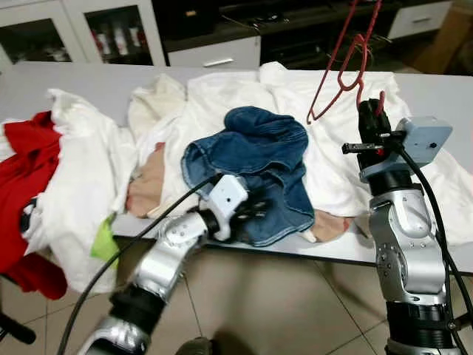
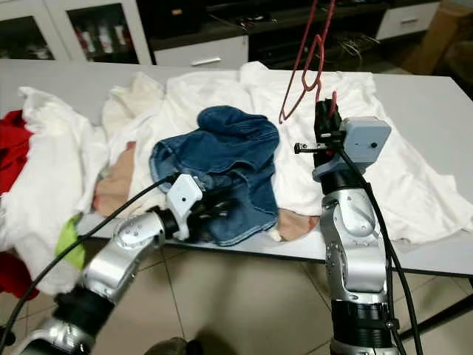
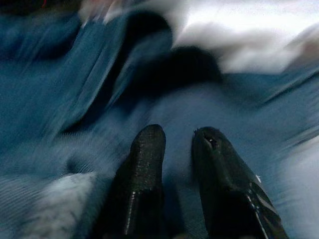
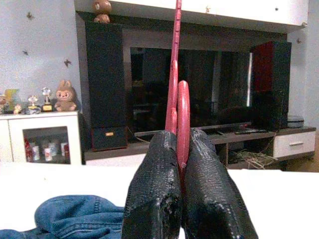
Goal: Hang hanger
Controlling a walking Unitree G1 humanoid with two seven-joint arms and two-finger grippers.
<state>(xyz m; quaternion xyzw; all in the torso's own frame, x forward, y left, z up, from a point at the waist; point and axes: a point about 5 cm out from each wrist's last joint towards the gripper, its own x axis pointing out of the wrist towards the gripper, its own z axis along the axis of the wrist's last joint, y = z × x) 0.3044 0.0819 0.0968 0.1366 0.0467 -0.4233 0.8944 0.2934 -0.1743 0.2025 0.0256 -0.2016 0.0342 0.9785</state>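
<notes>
You see the red wire clothes hanger [image 1: 347,70] raised above the far right part of the table, tilted, its upper end running out of the top of the head views. The right end effector [image 1: 372,111] points upward and its two black fingers [image 4: 154,194] are pressed together on the lower end of the hanger's red wire. In the right wrist view you see the wire rising straight up from between the finger pads, in front of a dark television unit [image 4: 199,89] and a white glass-door cabinet [image 4: 42,137].

Below the hanger, you find a spread of white garments [image 1: 244,96] covering most of the white table [image 1: 443,96]. A crumpled blue denim garment [image 1: 259,166] lies on top of them near the table's front edge.

The left end effector [image 2: 214,207] reaches in from the front edge and is moving at the near side of the denim. In the left wrist view its two fingers [image 3: 144,164] stand slightly apart with blurred denim beneath and between them; you cannot tell whether they grip the cloth.

At the table's left end, a red garment [image 1: 26,177] hangs over the edge beside a white one, with a small green patch [image 1: 105,240] below them. A beige cloth [image 1: 148,185] shows beside the denim. The floor [image 1: 281,303] is tiled.
</notes>
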